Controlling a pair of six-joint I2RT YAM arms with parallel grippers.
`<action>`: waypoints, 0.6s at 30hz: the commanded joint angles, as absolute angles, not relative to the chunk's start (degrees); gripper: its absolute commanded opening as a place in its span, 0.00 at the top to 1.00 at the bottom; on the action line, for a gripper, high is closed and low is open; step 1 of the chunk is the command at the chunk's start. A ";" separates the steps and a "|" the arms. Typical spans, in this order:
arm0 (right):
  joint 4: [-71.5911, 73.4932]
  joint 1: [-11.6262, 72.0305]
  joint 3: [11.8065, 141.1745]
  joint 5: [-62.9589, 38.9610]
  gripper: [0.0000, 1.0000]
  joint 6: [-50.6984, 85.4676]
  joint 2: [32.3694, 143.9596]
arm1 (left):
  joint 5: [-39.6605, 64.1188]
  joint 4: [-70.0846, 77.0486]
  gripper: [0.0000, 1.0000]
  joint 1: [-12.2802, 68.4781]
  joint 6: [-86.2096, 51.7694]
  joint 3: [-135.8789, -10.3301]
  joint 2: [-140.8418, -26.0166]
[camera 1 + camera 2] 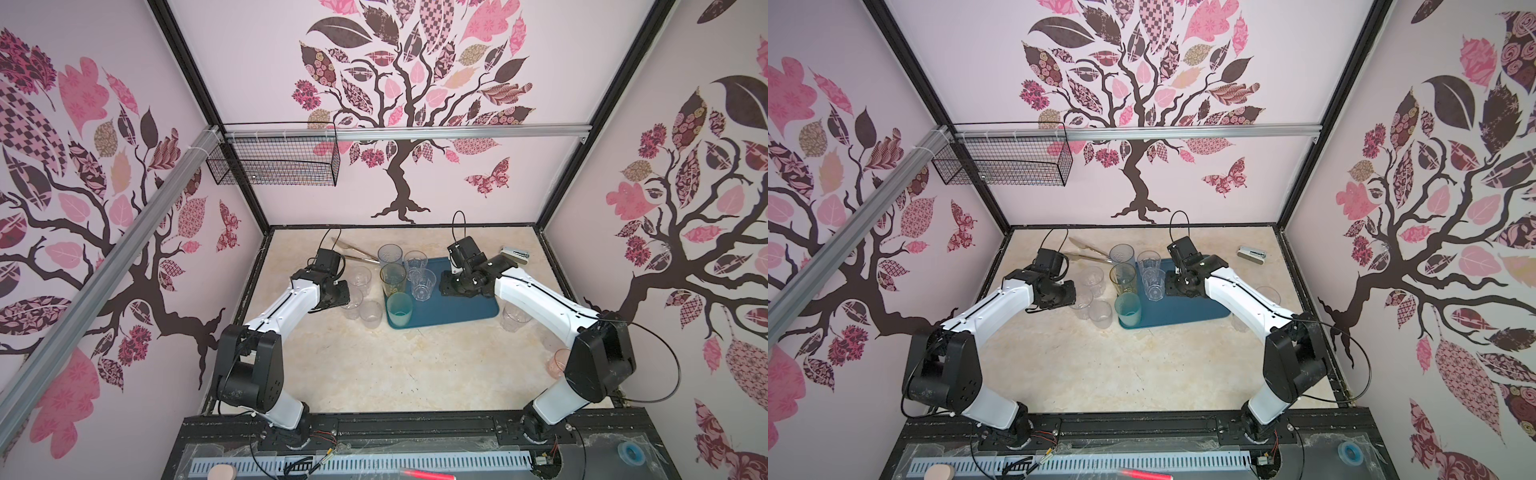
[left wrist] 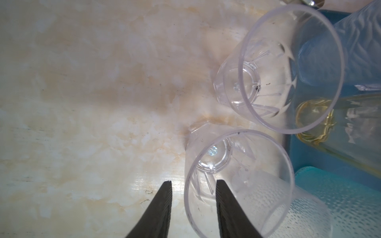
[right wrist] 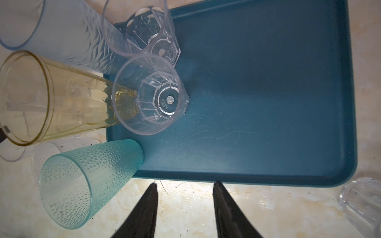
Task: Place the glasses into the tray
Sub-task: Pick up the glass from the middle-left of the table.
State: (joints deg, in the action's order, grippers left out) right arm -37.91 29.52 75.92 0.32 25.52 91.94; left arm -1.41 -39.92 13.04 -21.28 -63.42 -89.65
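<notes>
I see my left claw (image 2: 193,181) half-spread astride one wall of a short clear glass (image 2: 247,160), glass standing on the bench (image 1: 374,365) just left of the tray (image 1: 457,311), mid-frame in both top views, right claw (image 3: 185,182) parted, empty

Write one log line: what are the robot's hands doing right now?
left gripper: open, straddling rim of clear glass | right gripper: open, empty, near tray | amber glass, teal glass: in tray

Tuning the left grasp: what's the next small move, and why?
Probably close the left gripper on the short clear glass: its jaws straddle the glass's wall, one finger outside, one inside the rim, not yet touching. The glass stands on the table, outside the tray.
</notes>
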 commanded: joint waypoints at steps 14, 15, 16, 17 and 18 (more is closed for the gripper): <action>-38.50 29.78 75.69 1.72 0.52 24.56 89.15 | -6.03 -42.44 0.98 13.91 -20.04 -62.57 -88.96; -38.50 29.75 75.61 1.77 0.52 24.61 89.00 | -6.38 -43.31 0.99 13.84 -19.85 -62.37 -87.79; -38.56 29.74 75.56 1.84 0.52 24.61 88.79 | -6.55 -44.35 1.00 13.78 -19.72 -62.19 -86.65; -38.58 29.79 75.46 1.91 0.52 24.61 88.62 | -6.86 -45.43 1.00 13.64 -19.52 -62.13 -85.31; -38.64 29.75 75.36 1.97 0.52 24.61 88.49 | -7.08 -46.79 1.00 13.48 -19.27 -62.20 -83.87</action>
State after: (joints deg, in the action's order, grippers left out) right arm -37.54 29.50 75.24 0.84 25.28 91.39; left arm -5.56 -43.38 13.78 -20.16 -63.13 -88.20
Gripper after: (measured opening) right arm 0.477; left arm 0.063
